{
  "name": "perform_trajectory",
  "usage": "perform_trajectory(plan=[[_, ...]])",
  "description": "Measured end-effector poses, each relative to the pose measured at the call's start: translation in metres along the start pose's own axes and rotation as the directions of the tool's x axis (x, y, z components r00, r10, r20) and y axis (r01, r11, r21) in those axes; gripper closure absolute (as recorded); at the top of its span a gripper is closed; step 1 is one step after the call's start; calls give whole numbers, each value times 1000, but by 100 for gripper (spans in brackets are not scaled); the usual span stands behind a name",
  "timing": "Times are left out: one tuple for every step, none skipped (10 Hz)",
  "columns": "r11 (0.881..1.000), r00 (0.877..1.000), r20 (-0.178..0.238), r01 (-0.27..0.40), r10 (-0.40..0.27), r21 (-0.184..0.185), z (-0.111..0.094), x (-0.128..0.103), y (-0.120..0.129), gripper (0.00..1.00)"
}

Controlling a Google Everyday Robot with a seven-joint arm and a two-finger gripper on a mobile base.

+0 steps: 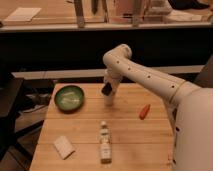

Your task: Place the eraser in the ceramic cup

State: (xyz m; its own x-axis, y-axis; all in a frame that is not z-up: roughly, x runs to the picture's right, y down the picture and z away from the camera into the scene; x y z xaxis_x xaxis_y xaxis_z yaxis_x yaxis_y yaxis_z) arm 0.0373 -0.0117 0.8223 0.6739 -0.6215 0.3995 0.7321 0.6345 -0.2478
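My gripper [107,90] hangs from the white arm over the far middle of the wooden table [85,127]. It is partly open at a small black block, the eraser [106,90], which points downward. Directly under it stands the ceramic cup [109,100], small and white, with only its lower part showing below the eraser. I cannot tell whether the eraser's lower end is touching the cup's rim.
A round green bowl [69,97] sits to the left of the cup. An orange carrot-shaped piece [144,111] lies to the right. A small white bottle [104,143] lies near the front, and a flat white block [63,146] at the front left. My white body fills the right side.
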Motion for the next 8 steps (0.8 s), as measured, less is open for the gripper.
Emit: perform_trajectory(plan=[[1000, 1000, -1, -3, 3, 1, 0, 1, 0, 50], [1000, 1000, -1, -9, 9, 3, -1, 2, 0, 46], [1000, 1000, -2, -19, 19, 4, -1, 4, 0, 49], [1000, 1000, -3, -25, 25, 3, -2, 6, 0, 55], [1000, 1000, -3, -28, 28, 4, -2, 6, 0, 62], [1000, 1000, 0, -31, 31, 4, -2, 7, 1, 65], [999, 999, 0, -33, 33, 4, -2, 7, 0, 62], [999, 999, 0, -37, 37, 6, -2, 7, 0, 58]])
